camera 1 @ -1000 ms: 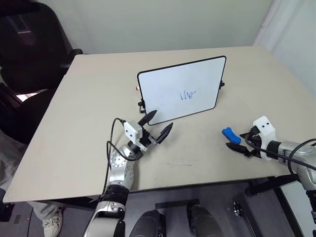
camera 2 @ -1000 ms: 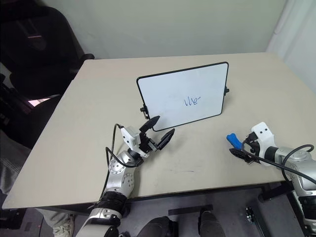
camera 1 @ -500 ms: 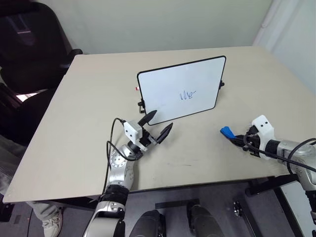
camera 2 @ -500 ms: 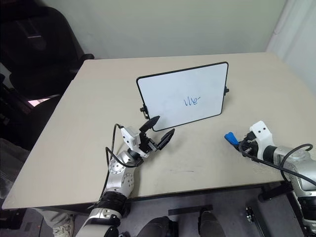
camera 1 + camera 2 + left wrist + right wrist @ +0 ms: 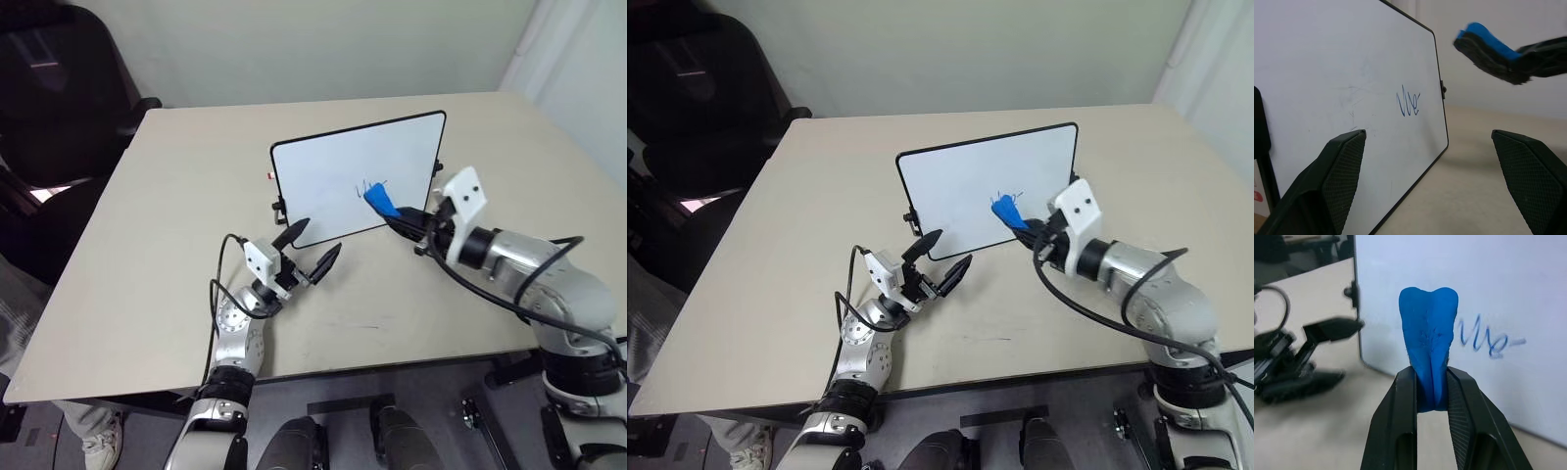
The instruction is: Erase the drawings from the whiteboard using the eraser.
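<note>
A beige surface (image 5: 147, 225) carries the whiteboard (image 5: 323, 171), propped upright just beyond both pincers. The left pincer (image 5: 312, 247) hovers with fingers apart near the board's lower corner. The right pincer (image 5: 404, 220) is clamped on the blue eraser (image 5: 380, 202), held before the drawings (image 5: 1408, 102).

Head stereo pair high over the whiteboard (image 5: 355, 178); both wrist cameras close, facing it.

Beige desk (image 5: 176, 186) fills the middle, a black chair (image 5: 59, 88) sits at its far-left corner, pale wall (image 5: 323, 44) behind, grey floor (image 5: 441, 421) below.
</note>
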Motion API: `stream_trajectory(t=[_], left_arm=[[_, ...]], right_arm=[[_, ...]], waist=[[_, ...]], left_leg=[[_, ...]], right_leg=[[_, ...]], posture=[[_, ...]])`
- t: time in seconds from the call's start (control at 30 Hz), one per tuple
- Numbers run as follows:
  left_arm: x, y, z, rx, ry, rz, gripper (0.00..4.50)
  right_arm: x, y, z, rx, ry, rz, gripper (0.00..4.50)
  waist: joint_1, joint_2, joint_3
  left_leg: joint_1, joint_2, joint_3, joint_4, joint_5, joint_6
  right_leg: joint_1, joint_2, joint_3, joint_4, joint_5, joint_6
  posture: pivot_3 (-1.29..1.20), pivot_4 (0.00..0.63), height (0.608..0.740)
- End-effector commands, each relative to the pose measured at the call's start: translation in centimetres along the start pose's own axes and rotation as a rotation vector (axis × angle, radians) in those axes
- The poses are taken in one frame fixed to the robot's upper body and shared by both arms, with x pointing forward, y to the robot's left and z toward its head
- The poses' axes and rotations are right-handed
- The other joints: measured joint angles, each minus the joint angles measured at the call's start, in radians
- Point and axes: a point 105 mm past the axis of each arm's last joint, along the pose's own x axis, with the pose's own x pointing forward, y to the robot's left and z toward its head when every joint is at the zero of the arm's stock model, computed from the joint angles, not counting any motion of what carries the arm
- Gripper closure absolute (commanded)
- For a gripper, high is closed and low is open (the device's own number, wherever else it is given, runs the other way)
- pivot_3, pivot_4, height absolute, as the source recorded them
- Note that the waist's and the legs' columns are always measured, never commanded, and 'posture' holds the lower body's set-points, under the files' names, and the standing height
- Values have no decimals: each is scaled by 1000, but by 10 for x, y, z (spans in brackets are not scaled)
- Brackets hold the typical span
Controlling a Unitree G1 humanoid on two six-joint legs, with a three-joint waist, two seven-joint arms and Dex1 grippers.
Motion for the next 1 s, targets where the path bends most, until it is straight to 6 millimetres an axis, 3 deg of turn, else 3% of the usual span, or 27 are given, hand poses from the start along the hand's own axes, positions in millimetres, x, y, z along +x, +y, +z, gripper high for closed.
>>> stream_trajectory(t=[0.03,0.33,0.5,0.83,1.0], left_arm=[[-1,-2,1,-1,-9,-2,0],[-1,-6,0,-4,-13,-5,0],[-2,-7,1,1,-15,1,0],[-5,-6,3,15,-17,10,0],[-6,-5,4,18,-15,14,0]], right_arm=[[14,-7,17,-65,-48,-56,3719],[51,-11,5,-123,25,-103,3719],[63,-22,-14,-166,127,-180,3719],[65,-26,-40,-204,251,-190,3719],[64,-23,-41,-209,259,-171,3719]], waist=[[0,0,0],[3,0,0],[-1,1,0],[-5,0,0],[-6,0,0]], left_leg=[[0,0,0,0,0,0],[0,0,0,0,0,0],[-1,0,0,0,0,-1],[-2,0,0,0,0,-1],[-3,0,0,0,-1,-2]], right_leg=[[0,0,0,0,0,0],[-4,0,-1,0,0,0],[-4,0,-1,0,0,-1],[-4,0,-1,0,0,-1],[-4,0,-1,0,0,-1]], posture=[[0,150,726],[0,150,726],[0,150,726],[0,150,726],[0,150,726]])
